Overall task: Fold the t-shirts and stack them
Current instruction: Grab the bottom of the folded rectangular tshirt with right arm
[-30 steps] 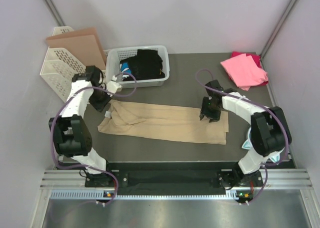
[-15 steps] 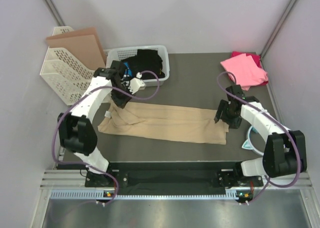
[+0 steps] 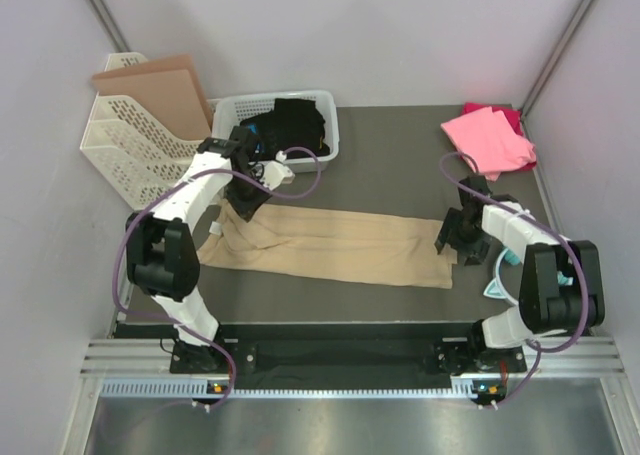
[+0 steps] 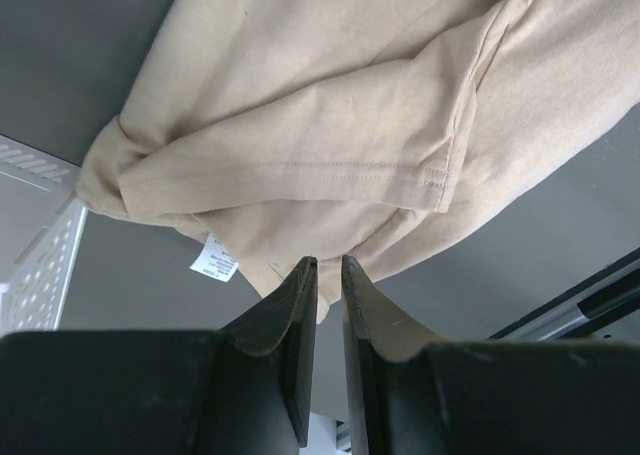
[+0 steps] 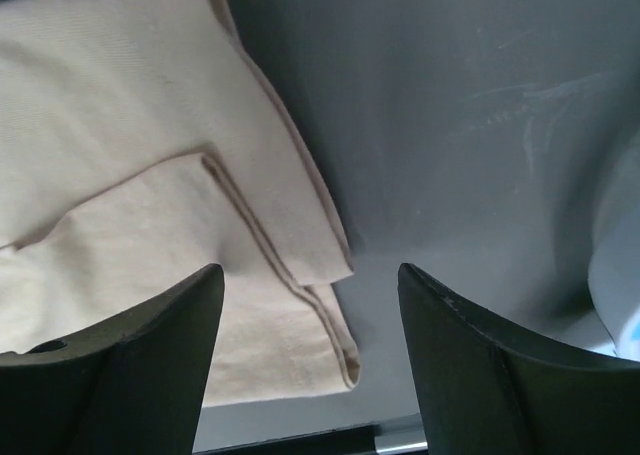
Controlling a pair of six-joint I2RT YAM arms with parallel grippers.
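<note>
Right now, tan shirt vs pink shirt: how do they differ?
The tan t-shirt is spread as a long strip across the middle of the table; the pink t-shirt is a compact fold at the far right corner. The tan t-shirt lies straight on the table; the pink t-shirt sits on a darker magenta one. Both are plain cloth.

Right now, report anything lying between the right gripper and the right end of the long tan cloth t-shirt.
Nothing visible does. The right gripper hangs open directly over a corner at that end of the long tan cloth t-shirt, with bare dark grey table and a teal-and-white object beside it.
</note>
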